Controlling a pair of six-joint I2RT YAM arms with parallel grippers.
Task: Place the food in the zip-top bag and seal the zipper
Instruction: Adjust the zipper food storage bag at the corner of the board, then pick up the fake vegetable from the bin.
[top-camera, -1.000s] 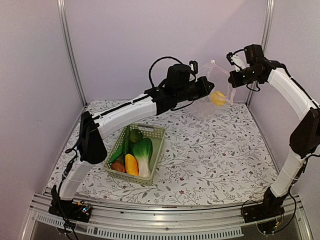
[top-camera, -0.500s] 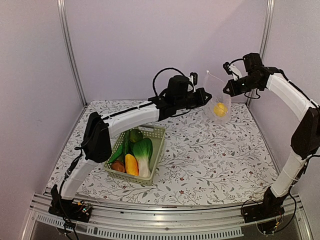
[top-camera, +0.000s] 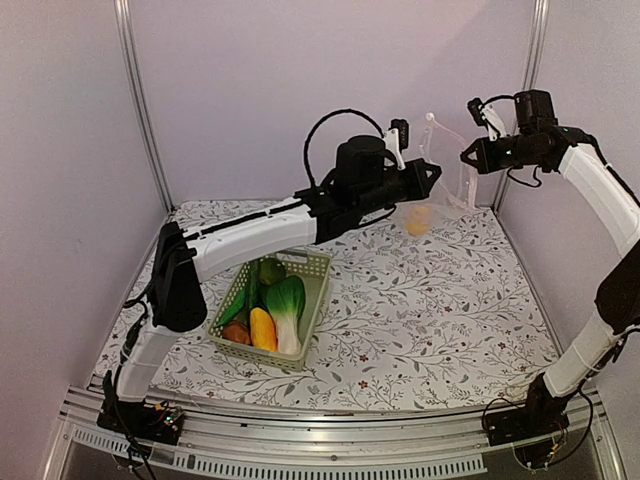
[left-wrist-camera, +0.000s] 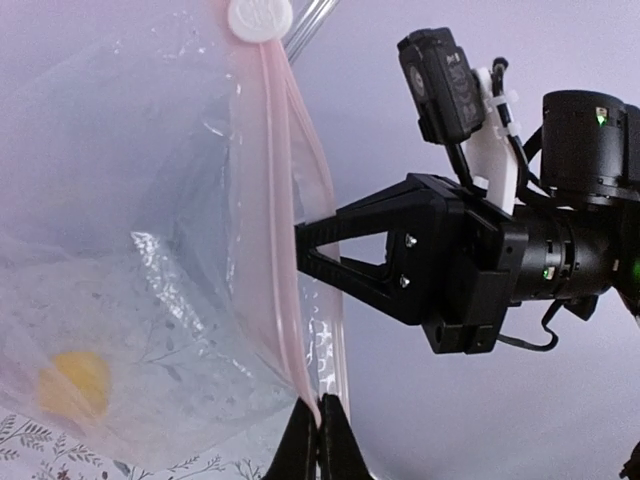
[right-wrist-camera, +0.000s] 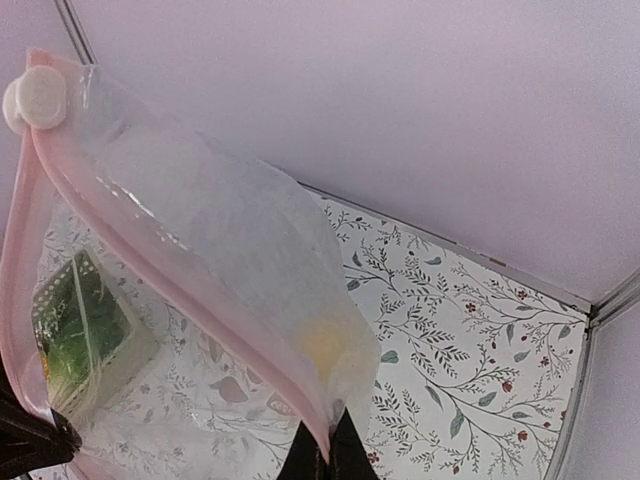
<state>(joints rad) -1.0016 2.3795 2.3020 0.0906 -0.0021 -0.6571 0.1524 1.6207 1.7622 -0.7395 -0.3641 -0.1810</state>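
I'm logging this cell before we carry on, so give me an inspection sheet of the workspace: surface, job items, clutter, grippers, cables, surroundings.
Surface: floral cloth, no spills seen.
Job's things: zip-top bag held in the air, mouth looks open, one lemon inside; lime, cucumber, bok choy, orange-yellow piece and reddish-brown piece in the green basket.
Clutter: nothing seen.
Grippers: left gripper and right gripper each shut on the zipper.
Cables: black loop above the left arm.
Surroundings: pale walls, metal frame posts.
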